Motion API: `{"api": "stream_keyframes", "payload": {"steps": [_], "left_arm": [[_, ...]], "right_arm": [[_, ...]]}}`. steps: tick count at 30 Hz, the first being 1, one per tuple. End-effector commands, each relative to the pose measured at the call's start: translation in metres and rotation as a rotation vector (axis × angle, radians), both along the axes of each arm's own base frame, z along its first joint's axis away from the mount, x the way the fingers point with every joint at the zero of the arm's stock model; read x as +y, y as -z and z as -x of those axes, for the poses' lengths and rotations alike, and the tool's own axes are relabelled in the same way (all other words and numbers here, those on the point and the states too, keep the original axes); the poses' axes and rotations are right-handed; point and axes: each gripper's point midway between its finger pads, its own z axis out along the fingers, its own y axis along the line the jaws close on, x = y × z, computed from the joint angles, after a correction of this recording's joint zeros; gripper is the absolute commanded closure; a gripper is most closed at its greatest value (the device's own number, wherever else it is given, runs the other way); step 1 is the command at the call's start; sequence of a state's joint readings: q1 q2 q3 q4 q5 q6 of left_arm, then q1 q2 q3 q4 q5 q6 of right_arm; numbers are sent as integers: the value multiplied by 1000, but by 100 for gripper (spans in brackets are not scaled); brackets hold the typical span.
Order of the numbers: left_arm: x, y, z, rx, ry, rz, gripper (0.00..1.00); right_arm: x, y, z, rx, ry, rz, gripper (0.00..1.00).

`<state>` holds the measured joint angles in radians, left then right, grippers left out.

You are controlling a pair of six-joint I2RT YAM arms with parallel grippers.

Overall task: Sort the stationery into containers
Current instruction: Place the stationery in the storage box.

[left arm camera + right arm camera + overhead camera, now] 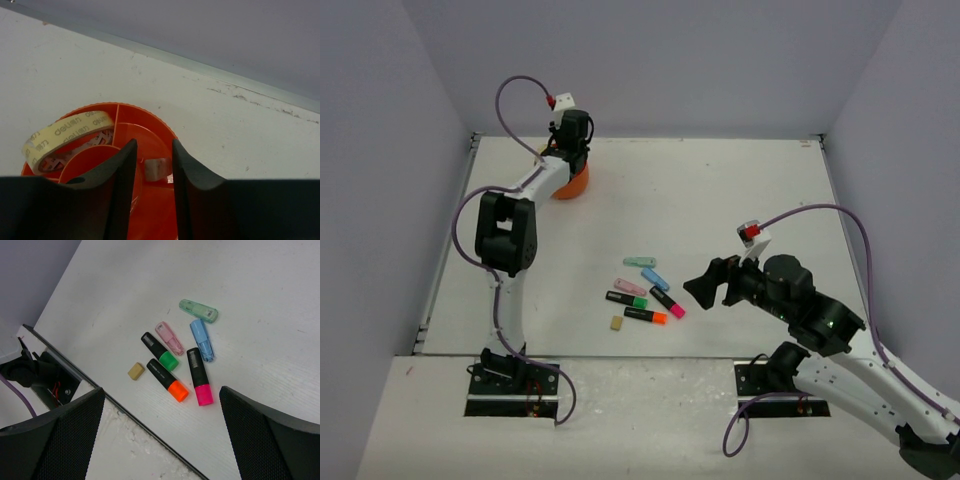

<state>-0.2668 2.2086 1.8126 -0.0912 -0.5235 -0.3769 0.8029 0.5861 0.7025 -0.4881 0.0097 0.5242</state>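
Table (720, 190) carries the orange organiser (145, 112) at its far left corner, a tape roll (65, 131) leaning in one compartment. The left gripper (154, 150) hangs over it, jaws narrowly parted with a small pale piece (157, 169) showing between them; I cannot tell whether they pinch it. The right gripper (712, 283) gapes wide and empty above the green highlighter (160, 352), orange highlighter (167, 381), pink highlighter (199, 376), three pastel pieces (202, 340) and the tan eraser (136, 371), clustered mid-table.

Saw black on green-tipped highlighter (160, 351), orange-tipped highlighter (167, 380), pink-tipped highlighter (199, 376). Noted pastel pink piece (169, 338), blue piece (202, 340), mint piece (198, 311), tan eraser (136, 371), orange organiser (142, 117), cream tape (65, 130) lettered grey.
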Motion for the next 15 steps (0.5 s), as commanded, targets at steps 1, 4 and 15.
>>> {"api": "stream_keyframes", "payload": {"steps": [1,4,15], "left_arm": [[-2,-57,-1,-128,1,51,60],[-4,-94,8,-182,16,77,56],[-22,-252,151,-372,166,225,0]], "right_arm": [[2,-6,0,-23,-15,-5,1],[7,-2,-5,-15,-13,2,1],[92,47,-36,228,29,149,1]]}}
